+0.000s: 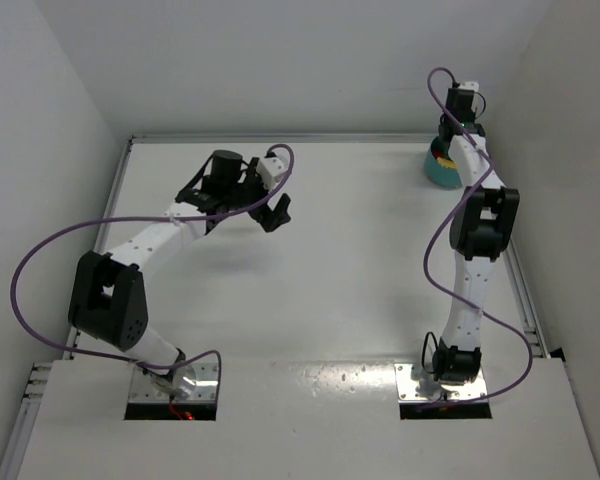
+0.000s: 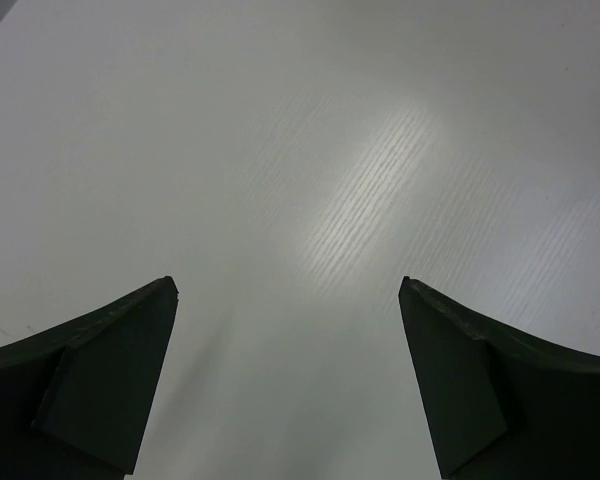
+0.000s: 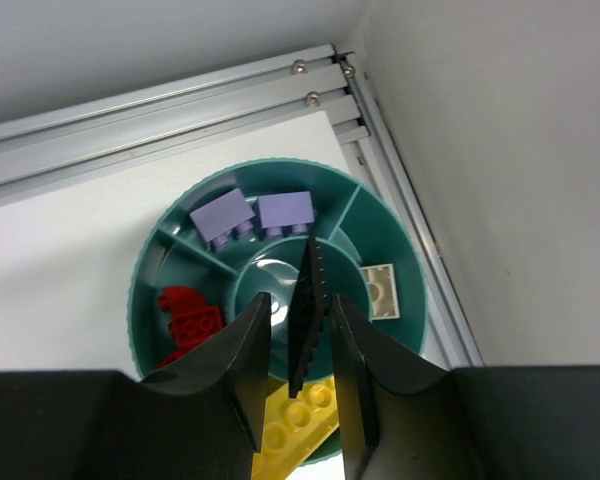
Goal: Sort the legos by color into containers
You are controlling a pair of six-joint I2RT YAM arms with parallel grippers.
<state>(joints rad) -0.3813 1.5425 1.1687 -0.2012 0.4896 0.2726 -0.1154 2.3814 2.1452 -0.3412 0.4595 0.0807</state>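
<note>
The round teal bowl (image 3: 385, 230) stands in the table's far right corner (image 1: 442, 172), and dividers split it into containers. Two purple legos (image 3: 223, 215) lie in the far compartment. Red legos (image 3: 188, 317) fill the left one, a cream brick (image 3: 382, 290) the right one, and a yellow plate (image 3: 298, 425) the near one. My right gripper (image 3: 300, 298) hangs over the bowl with its jaws parted. A thin black lego plate (image 3: 305, 330) stands edge-on between them, with a gap showing on its left side. My left gripper (image 2: 287, 285) is wide open over bare table (image 1: 278, 212).
An aluminium rail (image 3: 180, 110) runs along the table's far edge just behind the bowl. A white side wall (image 3: 500, 170) rises close on the bowl's right. The left arm (image 1: 150, 240) reaches over the left middle of the table.
</note>
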